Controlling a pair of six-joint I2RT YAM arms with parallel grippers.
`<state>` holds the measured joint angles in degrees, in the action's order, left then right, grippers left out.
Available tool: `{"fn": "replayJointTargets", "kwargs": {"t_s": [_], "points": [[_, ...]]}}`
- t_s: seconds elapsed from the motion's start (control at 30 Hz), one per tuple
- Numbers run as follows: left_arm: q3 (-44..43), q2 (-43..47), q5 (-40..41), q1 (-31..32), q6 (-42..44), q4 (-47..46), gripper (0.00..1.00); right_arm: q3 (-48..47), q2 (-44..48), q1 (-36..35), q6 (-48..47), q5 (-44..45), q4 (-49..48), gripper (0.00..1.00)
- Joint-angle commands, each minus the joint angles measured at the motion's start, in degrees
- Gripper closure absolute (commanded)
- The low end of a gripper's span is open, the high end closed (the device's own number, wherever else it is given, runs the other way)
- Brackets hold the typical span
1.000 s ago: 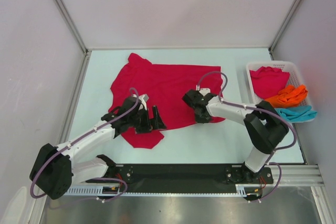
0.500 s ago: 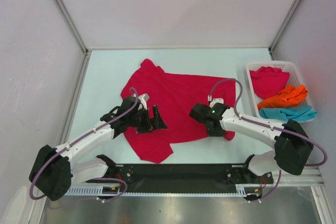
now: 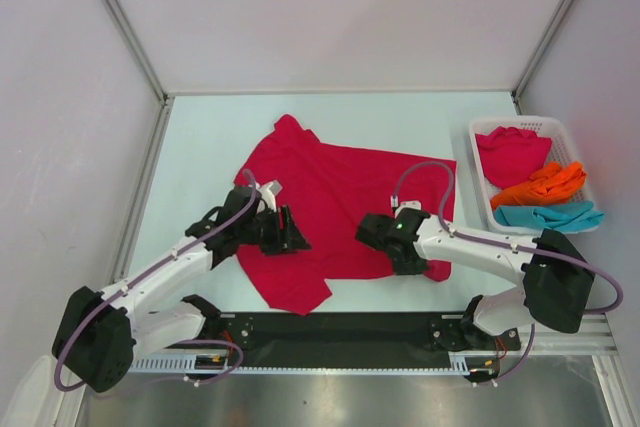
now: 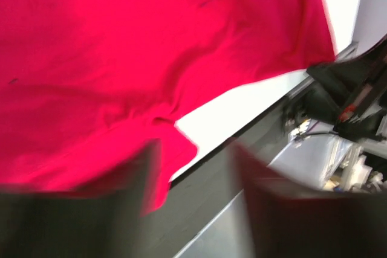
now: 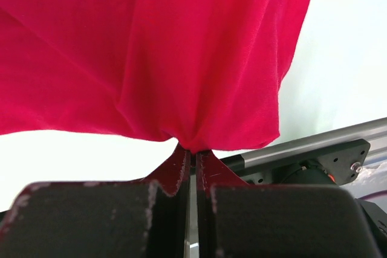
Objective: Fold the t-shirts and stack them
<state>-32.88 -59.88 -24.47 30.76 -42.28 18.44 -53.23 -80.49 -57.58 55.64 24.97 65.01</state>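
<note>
Crimson t-shirt lay spread on table, long axis left-right. Right gripper pinched its near-right edge. Left gripper hovered over shirt's left part, fingers apart, empty.

The left end effector is motion-blurred, crimson t-shirt cropped at edges
</note>
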Motion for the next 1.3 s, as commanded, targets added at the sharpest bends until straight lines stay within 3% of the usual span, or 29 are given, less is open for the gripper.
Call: {"fn": "replayJointTargets", "kwargs": {"t_s": [0.0, 0.07, 0.1, 0.13, 0.17, 0.27, 0.43, 0.57, 0.87, 1.03, 1.27], "points": [[3.4, 2.0, -2.8, -0.3, -0.5, -2.5, 0.69, -1.1, 0.3, -0.3, 1.6, 1.2, 1.0, 1.00], [6.1, 3.4, -2.3, -0.3, -0.9, -2.5, 0.78, -2.7, -0.5, 0.1, 0.6, 2.4, 0.1, 1.00], [7.1, 4.0, -2.1, -0.2, -1.0, -2.4, 0.76, -3.1, -0.8, 1.0, -0.2, 2.4, -0.3, 1.00], [8.2, 4.4, -1.9, -0.2, -1.1, -2.4, 0.73, -3.5, -1.5, 1.5, -1.7, 2.5, -1.8, 1.00], [10.1, 5.5, -1.7, -0.3, -1.2, -2.4, 0.60, -4.3, -1.9, 2.1, -2.6, 2.5, -2.9, 1.00], [13.1, 7.0, -1.7, -0.3, -1.6, -1.9, 0.46, -5.1, -3.6, 5.6, -6.7, 1.0, -8.2, 1.00], [14.1, 9.9, -1.1, 0.0, -2.2, 0.5, 0.33, -8.0, -8.4, 9.9, -11.8, -0.9, -14.9, 1.00], [12.8, 11.3, -1.7, 0.1, -3.9, 0.8, 0.17, -10.7, -13.7, 12.8, -15.6, -1.5, -17.7, 1.00], [10.9, 8.0, -0.9, 0.2, -2.3, 1.5, 0.16, -15.9, -20.8, 20.3, -22.1, -3.5, -22.1, 1.00], [11.7, 9.7, -1.1, 1.0, -4.2, 1.3, 0.32, -16.8, -21.9, 22.1, -23.8, -3.9, -23.3, 1.00], [15.0, 8.4, 0.0, 5.2, -5.9, -1.8, 0.34, -21.3, -25.0, 23.6, -25.0, -4.6, -23.4, 1.00]]}}
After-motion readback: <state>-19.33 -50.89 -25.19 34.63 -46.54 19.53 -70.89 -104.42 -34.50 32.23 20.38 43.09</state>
